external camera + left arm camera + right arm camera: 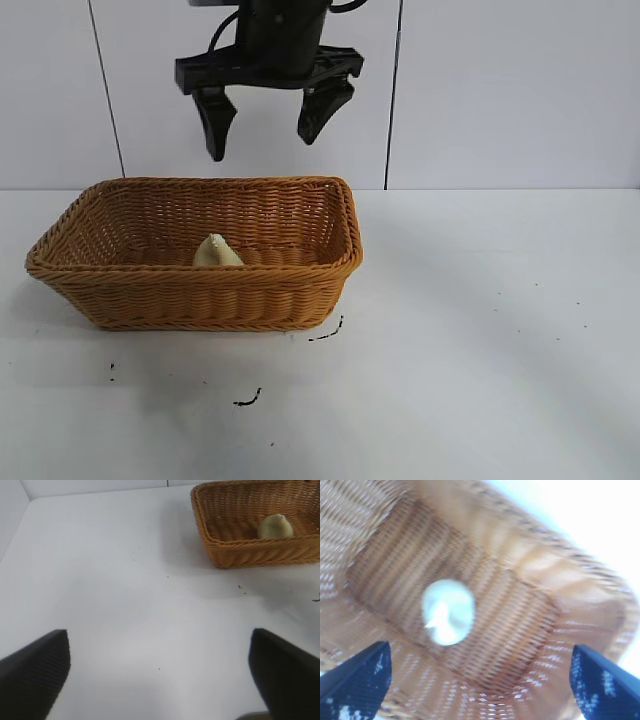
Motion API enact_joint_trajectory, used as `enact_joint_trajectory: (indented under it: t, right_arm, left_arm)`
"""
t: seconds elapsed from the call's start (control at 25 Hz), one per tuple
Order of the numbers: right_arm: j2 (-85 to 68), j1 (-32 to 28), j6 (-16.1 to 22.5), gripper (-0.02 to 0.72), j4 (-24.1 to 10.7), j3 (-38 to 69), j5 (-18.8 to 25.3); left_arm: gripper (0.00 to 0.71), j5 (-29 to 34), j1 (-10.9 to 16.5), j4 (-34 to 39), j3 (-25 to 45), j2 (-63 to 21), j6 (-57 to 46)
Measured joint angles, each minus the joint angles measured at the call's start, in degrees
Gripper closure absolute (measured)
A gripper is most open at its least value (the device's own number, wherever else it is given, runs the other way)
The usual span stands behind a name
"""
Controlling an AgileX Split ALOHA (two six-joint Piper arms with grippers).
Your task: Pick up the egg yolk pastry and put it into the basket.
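Note:
The egg yolk pastry [217, 251] is a small pale yellow lump lying on the floor of the basket [200, 272], near its front wall. My right gripper [260, 143] hangs well above the basket, open, with nothing between its fingers. In the right wrist view the pastry [448, 611] lies free on the weave of the basket [600, 580], far below the gripper [480, 680]. My left gripper [160, 675] stands open over bare table, off to one side. From there the basket [200, 510] and the pastry [275, 527] show farther off.
The white table [500, 330] spreads wide to the right of the basket and in front of it. A few small dark marks [248, 400] lie on it near the front. A white panelled wall [500, 90] closes the back.

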Motion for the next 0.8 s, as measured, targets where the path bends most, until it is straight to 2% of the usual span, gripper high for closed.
enact_joint_trajectory:
  t: [0.44,0.6,0.8]
  right_arm:
    - [-0.49,-17.56,0.24,0.008,0.18,0.00,0.00]
    - [-1.72,-20.88,0.66,0.008,1.58,0.00,0.05]
    - [-5.72,-21.76,1.25,0.008,1.02,4.30,0.03]
  left_arm:
    - [0.014,0.00,0.00,0.00,0.00,0.00,0.00]
    - [0.014,0.00,0.00,0.00,0.00,0.00,0.00]
    - [0.014,0.00,0.00,0.00,0.00,0.00,0.00]
